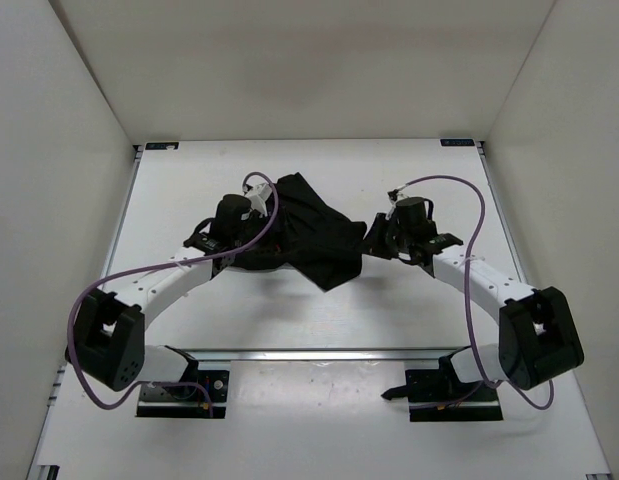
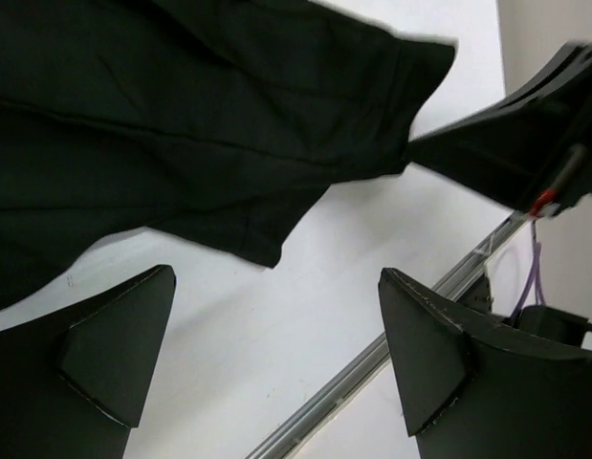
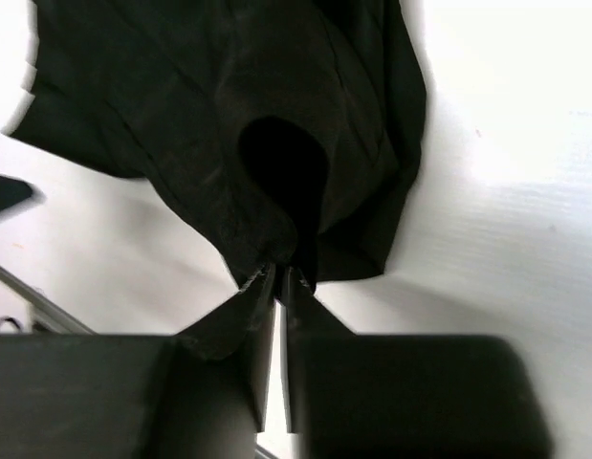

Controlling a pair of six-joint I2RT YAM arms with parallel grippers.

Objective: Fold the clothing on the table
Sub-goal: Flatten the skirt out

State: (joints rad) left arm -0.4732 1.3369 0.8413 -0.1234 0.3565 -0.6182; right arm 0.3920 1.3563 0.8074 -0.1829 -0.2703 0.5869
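The black clothing (image 1: 311, 232) lies bunched in the middle of the white table (image 1: 179, 180). My right gripper (image 1: 373, 238) is shut on the clothing's right edge. In the right wrist view its fingertips (image 3: 265, 283) pinch a gathered fold of the clothing (image 3: 219, 105), which hangs away from them in creases. My left gripper (image 2: 276, 335) is open just short of the clothing's (image 2: 181, 115) hem, with only bare table between its wide-spread fingers (image 2: 114, 354). In the top view the left wrist (image 1: 229, 218) sits at the clothing's left side.
A metal rail (image 1: 319, 353) crosses the near side of the table in front of both arm bases, also seen as a rail (image 2: 372, 359) in the left wrist view. White walls (image 1: 59, 150) close in the left, right and back. The right gripper's body (image 2: 525, 143) shows in the left wrist view.
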